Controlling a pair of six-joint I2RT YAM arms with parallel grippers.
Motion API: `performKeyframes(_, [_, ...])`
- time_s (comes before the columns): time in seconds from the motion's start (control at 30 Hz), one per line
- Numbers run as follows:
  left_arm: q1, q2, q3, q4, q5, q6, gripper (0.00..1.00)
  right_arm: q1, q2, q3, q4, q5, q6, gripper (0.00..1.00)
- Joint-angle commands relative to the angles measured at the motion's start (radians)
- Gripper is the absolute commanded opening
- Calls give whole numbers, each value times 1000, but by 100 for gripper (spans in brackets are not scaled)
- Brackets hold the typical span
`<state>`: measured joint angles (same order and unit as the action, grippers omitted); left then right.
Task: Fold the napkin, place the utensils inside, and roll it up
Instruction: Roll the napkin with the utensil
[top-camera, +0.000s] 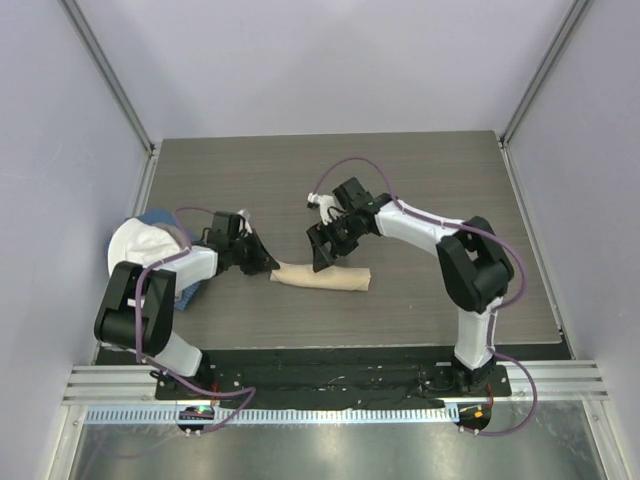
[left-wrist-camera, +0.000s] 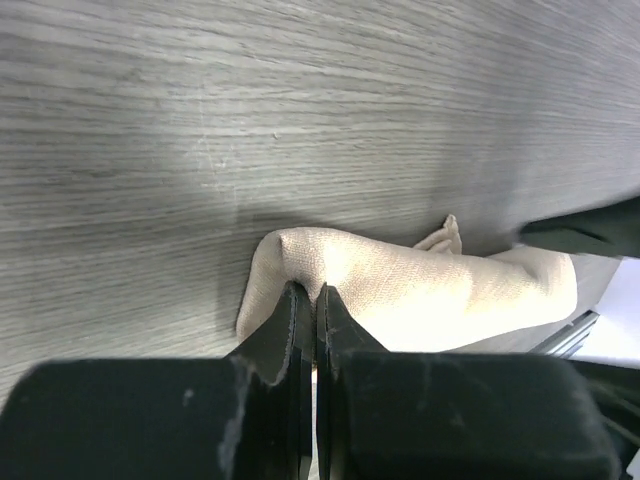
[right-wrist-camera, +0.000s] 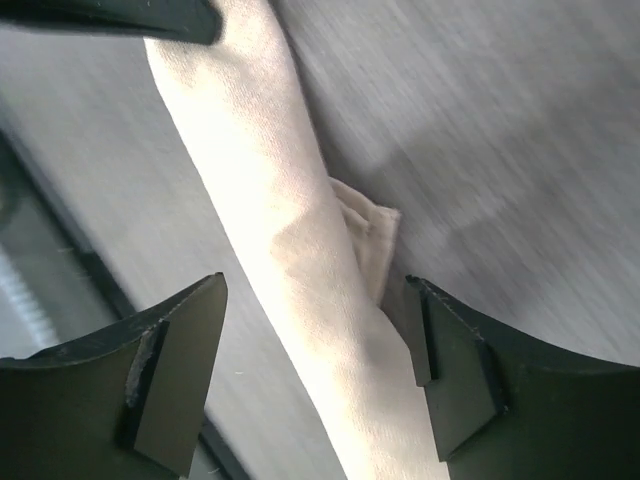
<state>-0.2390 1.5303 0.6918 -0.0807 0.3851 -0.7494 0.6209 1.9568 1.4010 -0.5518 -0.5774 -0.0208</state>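
Note:
The beige napkin (top-camera: 335, 278) lies rolled into a short log on the table, a loose corner poking out on its far side. My left gripper (top-camera: 272, 265) sits at the roll's left end. In the left wrist view its jaws (left-wrist-camera: 315, 290) are shut, pinching a fold of the napkin (left-wrist-camera: 450, 290). My right gripper (top-camera: 322, 255) hovers over the roll's middle. It is open, and its fingers (right-wrist-camera: 315, 285) straddle the napkin (right-wrist-camera: 260, 170) without touching it. The utensils are out of view.
A white rounded object (top-camera: 140, 242) rests on a blue cloth (top-camera: 157, 215) at the table's left edge, behind my left arm. A black base rail (top-camera: 330, 375) runs along the near edge.

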Motion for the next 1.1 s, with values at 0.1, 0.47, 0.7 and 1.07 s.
performKeyframes(0.1, [15, 80, 95, -125, 30, 42, 0, 176, -223, -227, 299, 463, -186, 83])
performKeyframes(0.47, [26, 129, 144, -162, 51, 59, 0, 261, -233, -304, 409, 616, -300, 85])
performKeyframes(0.7, [24, 154, 164, -166, 61, 65, 0, 260, -174, -267, 352, 519, -312, 85])
performKeyframes(1.07, [27, 168, 196, -168, 72, 76, 0, 203, -70, -168, 207, 355, -261, 78])
